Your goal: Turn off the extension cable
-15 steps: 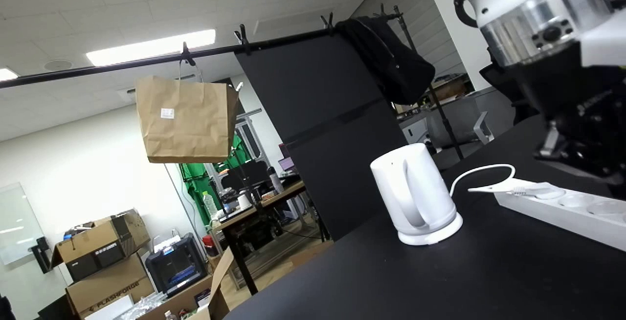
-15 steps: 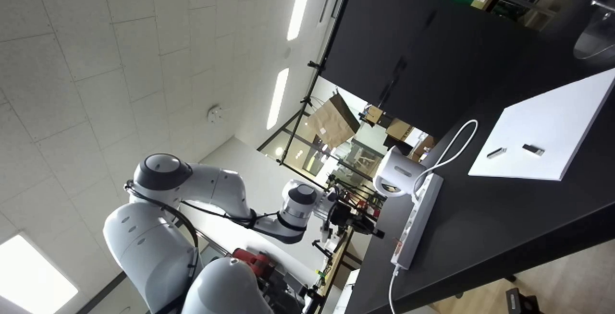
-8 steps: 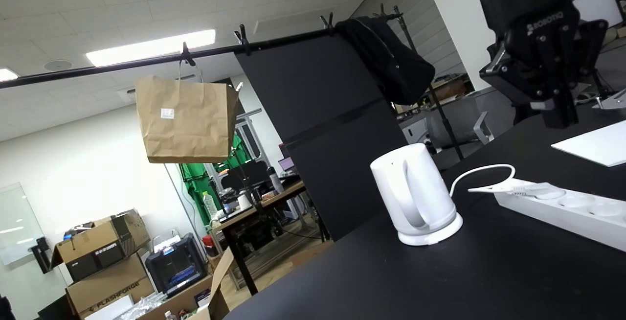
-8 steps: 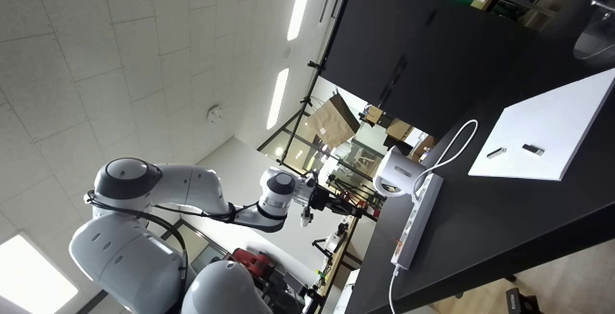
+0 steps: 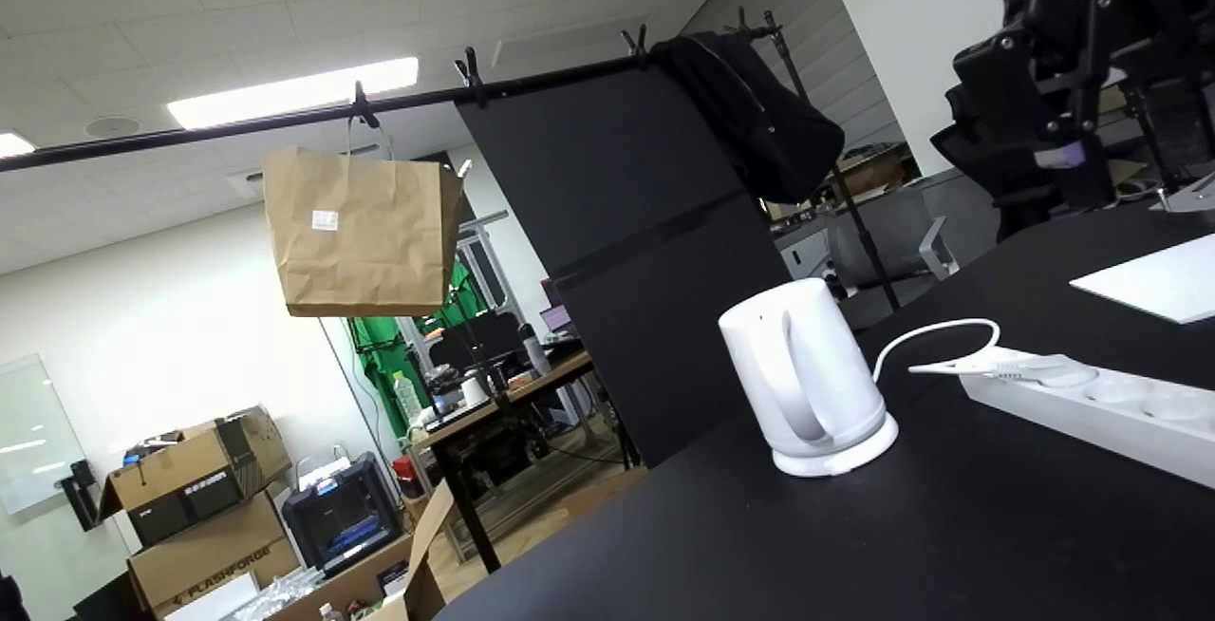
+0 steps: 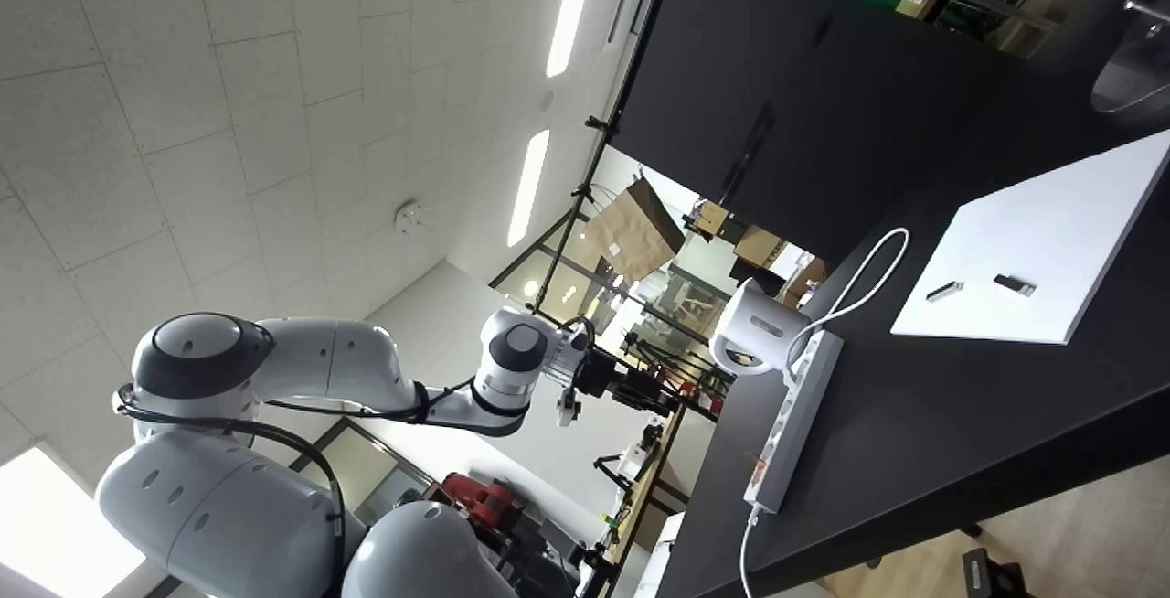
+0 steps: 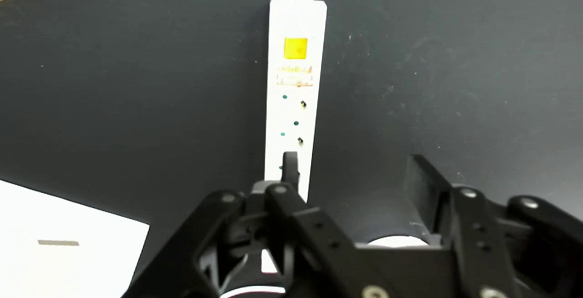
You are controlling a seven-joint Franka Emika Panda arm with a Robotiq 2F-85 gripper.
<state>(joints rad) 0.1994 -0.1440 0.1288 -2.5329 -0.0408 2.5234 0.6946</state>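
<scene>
The extension cable, a long white power strip [image 7: 298,20], lies flat on the black table with a yellow square [image 7: 295,48] near its corded end. Both exterior views show the power strip [image 5: 1068,412] [image 6: 801,429] too, and a white plug [image 5: 1044,370] sits in its far socket. My gripper [image 7: 353,163] hangs well above the table, apart from the strip. Its jaws stand wide apart, nothing between them. In the wrist view the left finger [image 7: 290,166] covers part of the socket row. An exterior view has the gripper [image 5: 1144,160] at upper right.
A white kettle [image 5: 816,384] [image 6: 763,324] stands beside the strip's plugged end, its cord [image 6: 868,282] looping over the table. A white board [image 6: 1024,241] [image 7: 68,248] carrying small dark pieces lies on the strip's other side. A black panel [image 6: 795,95] hangs behind.
From low beside the strip, my gripper has risen up and away from it, and the arm has drawn back. Over the last half second the jaws have spread apart. Strip and kettle stay put.
</scene>
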